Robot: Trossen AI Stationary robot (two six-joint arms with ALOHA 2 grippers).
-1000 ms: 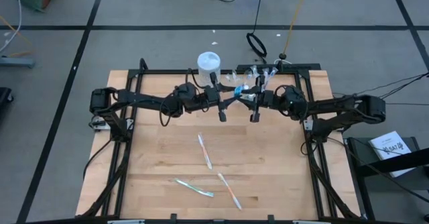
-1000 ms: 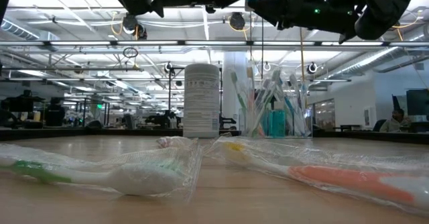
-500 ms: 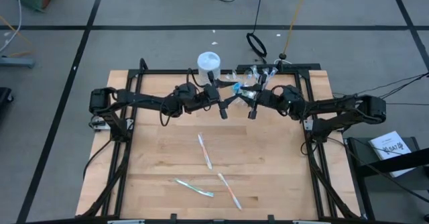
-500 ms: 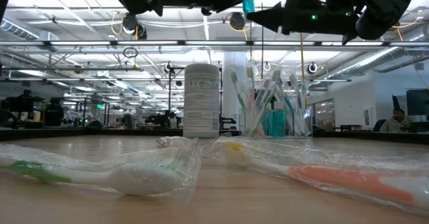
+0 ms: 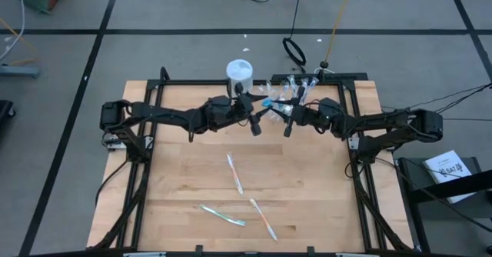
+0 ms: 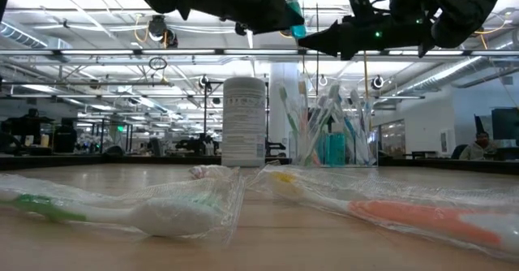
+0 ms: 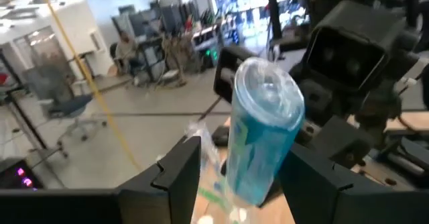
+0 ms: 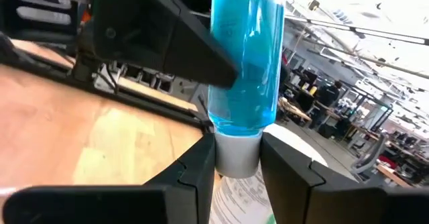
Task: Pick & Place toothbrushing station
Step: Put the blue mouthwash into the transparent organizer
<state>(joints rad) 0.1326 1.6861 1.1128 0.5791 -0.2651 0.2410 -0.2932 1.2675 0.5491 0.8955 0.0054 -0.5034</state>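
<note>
Midway above the back of the wooden table (image 5: pixel 192 180), a small blue tube (image 8: pixel 246 56) changes custody between two robot arms. The right gripper (image 8: pixel 236 158) is clamped on the tube's pale cap end, while the left gripper (image 7: pixel 241 174) has spread its fingers from the closer hold of a second ago — they now stand on either side of the tube's body, and whether they touch it cannot be told. Both wrists have tipped since then, so the tube sits more slanted over the boards than before.

That loosening suggests the handover is all but complete: the right arm looks set to carry the tube alone toward the clear plastic cup (image 6: pixel 332 137), already bristling with toothbrushes and standing just beside a white canister (image 6: pixel 244 121) at the table's far edge.

Three wrapped toothbrushes (image 5: pixel 235 172) lie where they were on the near half of the table — unmoved, and not yet collected. By that count the station is only partly stocked, with the tube's placement the next step.
</note>
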